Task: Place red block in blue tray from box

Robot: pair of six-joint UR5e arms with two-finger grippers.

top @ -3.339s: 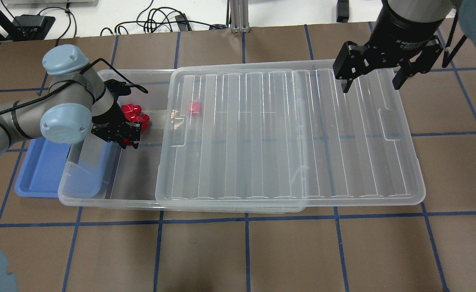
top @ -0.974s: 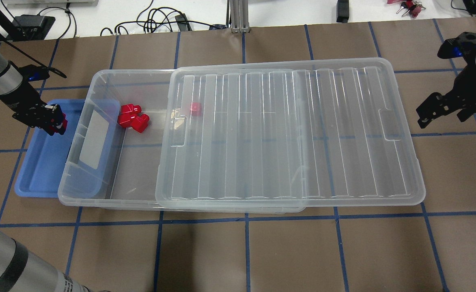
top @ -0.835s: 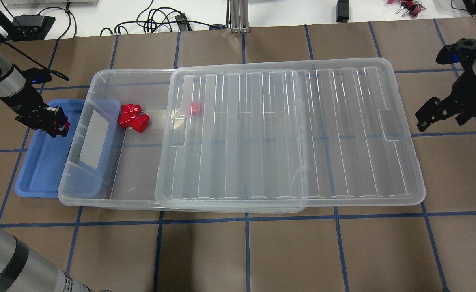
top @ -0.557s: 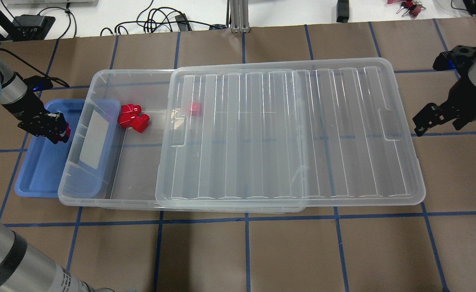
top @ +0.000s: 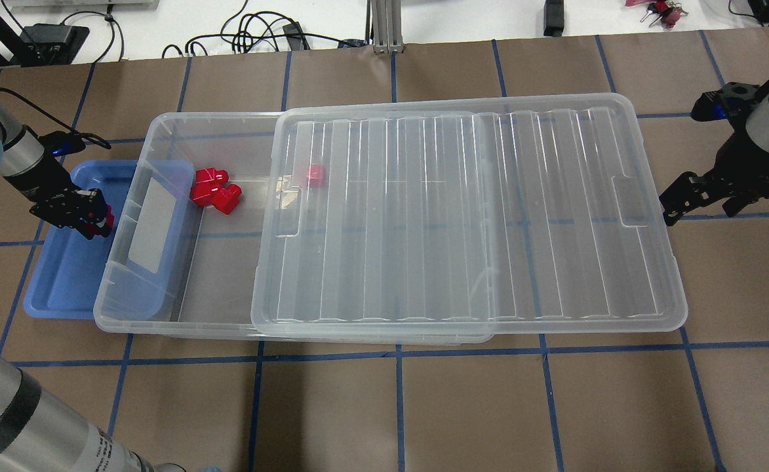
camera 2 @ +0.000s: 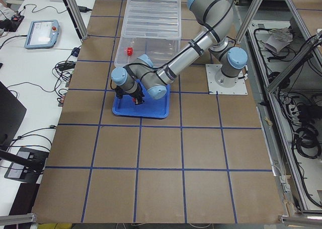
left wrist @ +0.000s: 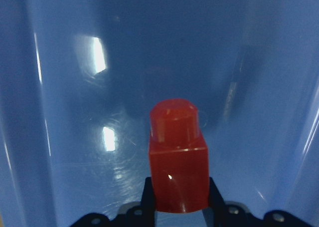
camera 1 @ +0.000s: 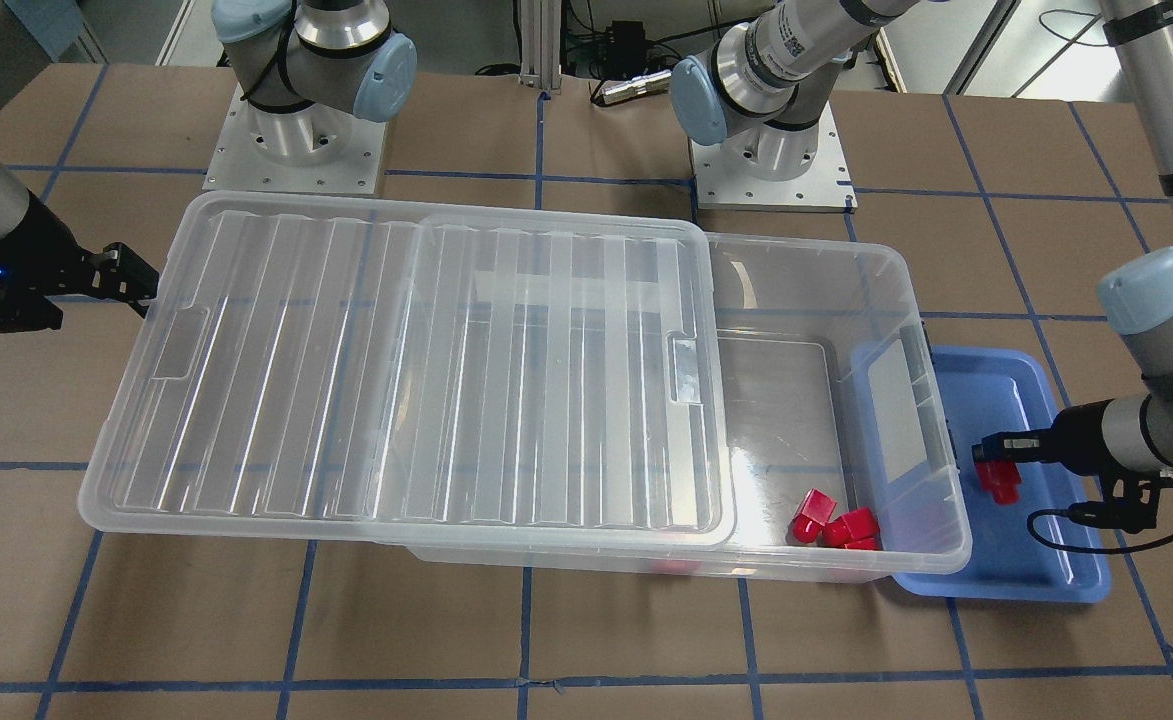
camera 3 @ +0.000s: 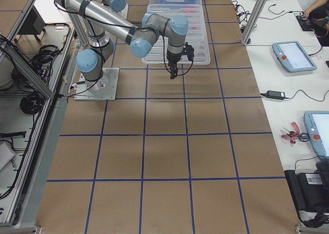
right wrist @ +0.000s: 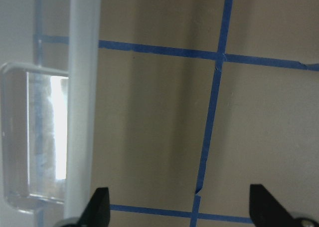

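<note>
Bench (top: 397,406) of brown paper with a blue tape grid carries everything. On it sits the box (top: 217,282), a big clear bin whose ribbed lid (top: 463,216) is slid towards the robot's right, leaving the left end open. The blue tray (top: 63,275) lies against that open end, partly tucked under the bin's rim.

The right pincer (right wrist: 179,209) hangs spread and empty just off the far edge of the lid, over bare paper. The left pincer (left wrist: 179,209) is over the tray, pinching the red block (left wrist: 178,157) by the flat sides of its cube body, with the stub pointing away from the wrist and towards the tray floor. Whether the stub touches the floor cannot be told from these views.

Two other red blocks (top: 216,190) lie together in the open end of the bin, and a third (top: 316,174) sits under the lid's edge.

Judging by its look, the block is hard, light plastic: it will not give under the fingers or break. Its gloss makes it slippery, though. The flat cube faces are the right place to hold it, since the rounded stub would likely squirm out. Being so small and light, it could bounce or tip on the tray's smooth floor, so a low release seems wisest.
</note>
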